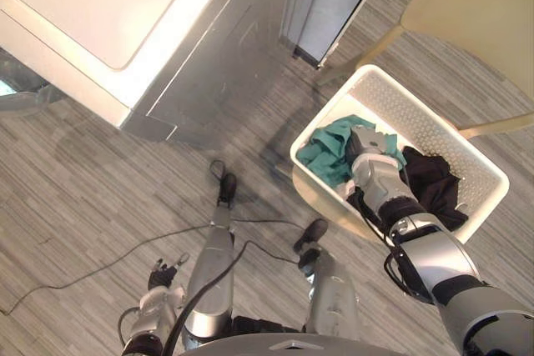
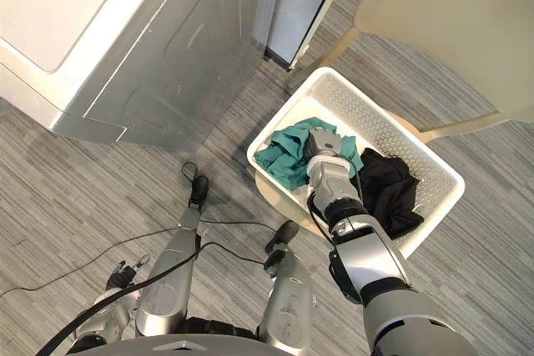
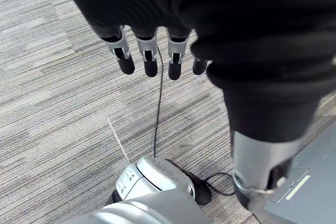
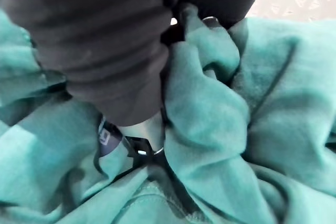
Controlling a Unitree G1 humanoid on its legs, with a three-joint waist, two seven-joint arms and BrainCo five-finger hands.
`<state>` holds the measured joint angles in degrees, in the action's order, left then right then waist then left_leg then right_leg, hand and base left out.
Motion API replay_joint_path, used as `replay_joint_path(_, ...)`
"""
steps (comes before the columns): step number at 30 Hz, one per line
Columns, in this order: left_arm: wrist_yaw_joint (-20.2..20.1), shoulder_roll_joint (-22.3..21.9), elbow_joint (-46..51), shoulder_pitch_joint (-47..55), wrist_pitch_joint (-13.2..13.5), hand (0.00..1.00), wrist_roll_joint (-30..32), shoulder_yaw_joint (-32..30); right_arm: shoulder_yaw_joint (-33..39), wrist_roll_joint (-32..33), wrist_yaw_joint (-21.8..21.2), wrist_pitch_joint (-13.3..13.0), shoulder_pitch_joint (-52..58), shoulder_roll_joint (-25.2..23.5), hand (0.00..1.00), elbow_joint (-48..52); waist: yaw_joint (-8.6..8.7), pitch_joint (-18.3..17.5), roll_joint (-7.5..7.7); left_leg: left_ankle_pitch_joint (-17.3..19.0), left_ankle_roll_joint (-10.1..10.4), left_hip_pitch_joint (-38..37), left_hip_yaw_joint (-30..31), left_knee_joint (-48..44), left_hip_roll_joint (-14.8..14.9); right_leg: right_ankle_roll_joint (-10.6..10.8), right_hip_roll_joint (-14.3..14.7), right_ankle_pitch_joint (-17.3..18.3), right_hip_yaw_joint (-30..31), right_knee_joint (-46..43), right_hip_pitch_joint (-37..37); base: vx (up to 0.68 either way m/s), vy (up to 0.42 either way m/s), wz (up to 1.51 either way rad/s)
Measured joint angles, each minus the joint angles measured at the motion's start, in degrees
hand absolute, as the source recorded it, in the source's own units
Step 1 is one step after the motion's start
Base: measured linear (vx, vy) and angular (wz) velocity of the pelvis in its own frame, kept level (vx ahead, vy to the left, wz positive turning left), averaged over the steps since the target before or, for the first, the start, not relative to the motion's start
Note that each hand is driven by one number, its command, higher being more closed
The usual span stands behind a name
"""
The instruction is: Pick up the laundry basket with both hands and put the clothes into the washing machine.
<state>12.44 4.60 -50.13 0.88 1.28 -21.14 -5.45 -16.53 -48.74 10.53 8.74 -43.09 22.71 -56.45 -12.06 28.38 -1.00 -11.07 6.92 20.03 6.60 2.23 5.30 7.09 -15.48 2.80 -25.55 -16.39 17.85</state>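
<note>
Your left hand (image 3: pixel 148 51) hangs low by the floor, fingers straight, holding nothing; your right hand (image 1: pixel 365 149) is sunk into the teal garment (image 1: pixel 327 154), its grasp impossible to tell; a black garment (image 1: pixel 430 185) lies beside it in the laundry basket (image 1: pixel 409 110) on the floor; the washing machine (image 1: pixel 100 14) stands beyond.

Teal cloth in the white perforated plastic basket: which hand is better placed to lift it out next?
Right, probably. The right hand is sunk into the teal cloth inside the white perforated plastic basket. The left hand hangs low over the grey floor, fingers straight, far from it.
</note>
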Motion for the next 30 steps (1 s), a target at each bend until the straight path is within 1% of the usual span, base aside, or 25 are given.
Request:
replay_joint_path(7, 0.0, 0.0, 0.0, 0.0, 0.0, 0.0, 0.0, 0.0, 1.8, 0.3, 0.1, 0.0, 0.1, -0.5, 1.0, -0.4, -0.09, 0.0, -0.05, 0.0, 0.0, 0.0, 0.0, -0.1, 0.0, 0.0, 0.0, 0.0, 0.0, 0.0, 0.0, -0.04, -0.042, 0.0)
replay_joint_path(8, 0.0, 0.0, 0.0, 0.0, 0.0, 0.0, 0.0, 0.0, 2.6, 1.3, 0.1, 0.1, 0.1, -0.8, 1.0, -0.4, -0.08, 0.0, -0.06, 0.0, 0.0, 0.0, 0.0, -0.1, 0.0, 0.0, 0.0, 0.0, 0.0, 0.0, 0.0, -0.02, -0.034, 0.0)
replay_joint_path(9, 0.0, 0.0, 0.0, 0.0, 0.0, 0.0, 0.0, 0.0, 5.7, 3.1, 0.4, 0.1, 0.2, -1.7, 1.0, -0.4, -0.04, 0.0, -0.07, 0.0, 0.0, 0.0, 0.0, -0.1, 0.0, 0.0, 0.0, 0.0, 0.1, 0.0, 0.0, -0.02, -0.043, -0.01)
replay_joint_path(10, 0.1, 0.0, 0.1, 0.0, 0.0, 0.0, 0.0, 0.0, 10.1, 8.6, 1.6, 0.1, 0.3, -2.8, 1.0, -0.3, -0.03, -0.1, -0.12, 0.0, 0.0, -0.1, 0.0, -0.1, 0.0, 0.0, 0.0, 0.0, 0.1, -0.1, 0.0, -0.03, -0.051, -0.01)
replay_joint_path(11, 0.1, -0.1, 0.2, 0.0, 0.0, 0.0, 0.0, -0.1, 13.3, 12.7, 2.5, 0.0, 0.3, -3.6, 1.0, -0.2, -0.04, -0.1, -0.14, 0.0, 0.0, -0.1, -0.1, -0.1, 0.0, 0.0, 0.0, 0.0, 0.1, -0.1, 0.0, -0.03, -0.05, -0.01)
replay_joint_path(12, 0.2, -0.1, 0.6, 0.0, -0.1, 0.0, -0.1, -0.3, 21.8, 22.7, 4.7, -0.1, 0.7, -5.7, 1.0, 0.9, -0.03, -0.1, -0.2, 0.0, 0.0, -0.1, -0.2, -0.1, 0.0, 0.0, -0.1, 0.0, 0.2, -0.2, 0.0, -0.03, -0.041, -0.01)
replay_joint_path(13, 0.4, -0.2, 0.9, 0.0, -0.1, 0.0, -0.1, -0.6, 25.1, 28.2, 5.8, -0.7, 1.3, -6.6, 1.0, 1.8, -0.04, -0.1, -0.22, 0.0, 0.0, -0.2, -0.2, -0.1, 0.0, 0.0, -0.1, 0.0, 0.2, -0.3, 0.0, -0.03, -0.04, -0.01)
replay_joint_path(14, 1.1, -0.6, 1.6, 0.0, -0.1, 0.0, -0.2, -1.5, 29.8, 40.7, 8.7, -2.8, 2.4, -8.0, 1.0, 3.3, 0.0, -0.1, -0.22, 0.0, 0.0, -0.3, -0.3, 0.0, 0.0, 0.1, -0.2, 0.1, 0.3, -0.4, 0.1, -0.03, -0.038, -0.01)
replay_joint_path(15, 1.3, -0.7, 2.0, 0.0, -0.1, 0.0, -0.3, -2.1, 31.8, 46.7, 10.1, -4.1, 2.8, -8.9, 1.0, 4.5, 0.02, -0.1, -0.22, 0.0, 0.0, -0.3, -0.4, 0.0, -0.1, 0.1, -0.3, 0.2, 0.4, -0.6, 0.1, -0.03, -0.048, -0.05)
replay_joint_path(16, 1.5, -1.3, 2.5, 0.0, 0.0, 0.0, -1.2, -3.8, 34.4, 57.7, 12.6, -7.2, 5.1, -10.8, 1.0, 7.1, 0.11, -0.1, -0.22, 0.0, 0.0, -0.8, -0.8, 0.1, -0.1, 0.2, -0.5, 0.5, 0.8, -1.1, 0.2, -0.02, -0.041, -0.08)
replay_joint_path(17, 1.8, -1.5, 2.6, 0.0, 0.0, 0.0, -1.3, -4.2, 35.0, 61.6, 13.3, -8.3, 5.8, -11.5, 1.0, 8.1, 0.14, -0.1, -0.22, 0.0, 0.0, -1.1, -1.1, 0.2, -0.1, 0.3, -0.6, 0.6, 1.1, -1.3, 0.2, -0.02, -0.04, -0.12)
replay_joint_path(18, 2.1, -2.2, 2.9, 0.0, 0.0, 0.0, -1.3, -5.3, 35.4, 68.5, 14.1, -10.8, 6.9, -12.5, 1.0, 9.4, 0.39, -0.2, -0.27, 0.0, 0.0, -1.4, -1.7, 0.2, -0.2, 0.4, -0.8, 0.7, 1.4, -1.7, 0.3, -0.03, -0.036, -0.1)
replay_joint_path(19, 2.2, -2.8, 3.4, 0.0, 0.0, 0.0, -1.3, -6.5, 36.3, 73.3, 14.4, -12.2, 7.6, -13.5, 1.0, 11.5, 0.95, -0.2, -0.28, 0.0, 0.0, -1.6, -1.9, 0.3, -0.3, 0.5, -1.0, 0.8, 1.6, -2.1, 0.4, -0.03, -0.035, -0.07)
replay_joint_path(20, 2.2, -3.0, 3.5, 0.0, 0.0, 0.0, -1.3, -6.9, 36.4, 74.5, 14.7, -12.4, 8.0, -14.1, 1.0, 13.1, 1.12, -0.2, -0.28, 0.0, 0.0, -1.7, -2.0, 0.3, -0.3, 0.5, -1.0, 0.9, 1.6, -2.3, 0.4, -0.03, -0.037, -0.04)
replay_joint_path(21, 2.2, -3.3, 3.5, 0.0, 0.0, 0.0, -1.4, -7.5, 36.3, 79.5, 14.9, -14.4, 9.5, -15.1, 1.0, 16.2, 1.23, -0.2, -0.26, 0.0, 0.1, -2.4, -2.1, 0.7, -0.3, 0.5, -1.2, 1.2, 1.8, -2.6, 0.1, -0.02, -0.033, -0.02)
replay_joint_path(24, 2.2, -4.4, 3.8, 0.0, -0.1, 0.0, -1.9, -9.7, 35.9, 87.8, 14.3, -17.9, 12.1, -17.2, 1.0, 22.9, 1.43, -0.2, -0.24, 0.0, 0.1, -3.8, -2.6, 1.0, -0.2, 0.5, -1.4, 1.8, 2.0, -3.3, -0.8, 0.0, -0.045, -0.01)
replay_joint_path(26, 2.1, -5.3, 3.9, 0.0, -0.2, 0.0, -2.6, -11.5, 35.7, 92.4, 13.5, -19.7, 14.4, -18.6, 1.0, 27.6, 1.55, -0.7, -0.15, 0.2, 0.3, -5.4, -2.8, 1.0, -0.3, 0.7, -1.7, 2.4, 1.8, -3.8, -2.3, 0.0, -0.041, 0.05)
replay_joint_path(28, 2.1, -5.9, 3.6, 0.2, -0.8, 0.0, -3.4, -12.7, 35.7, 94.6, 13.3, -20.4, 16.6, -19.6, 1.0, 30.3, 1.6, -2.8, 0.0, 0.3, 0.3, -5.3, -2.7, 1.1, -0.4, 0.9, -2.0, 2.7, 1.4, -4.1, -2.4, 0.01, -0.03, 0.1)
replay_joint_path(29, 2.0, -6.4, 3.1, 0.4, -1.2, 0.0, -3.5, -13.8, 35.4, 96.3, 13.3, -21.2, 18.5, -20.6, 1.0, 32.3, 1.77, -4.8, -0.02, 0.4, 0.2, -5.7, -2.7, 1.2, -0.6, 1.0, -2.2, 3.0, 1.2, -4.1, -2.9, 0.03, -0.034, 0.09)
replay_joint_path(30, 1.8, -6.9, 2.7, 0.6, -1.3, 0.0, -3.6, -15.5, 34.9, 97.3, 13.1, -21.5, 20.2, -21.5, 1.0, 34.1, 1.97, -5.7, 0.04, 0.8, 0.0, -7.2, -2.8, 1.3, -0.8, 1.2, -2.4, 3.2, 1.1, -4.0, -4.4, 0.02, -0.028, 0.07)
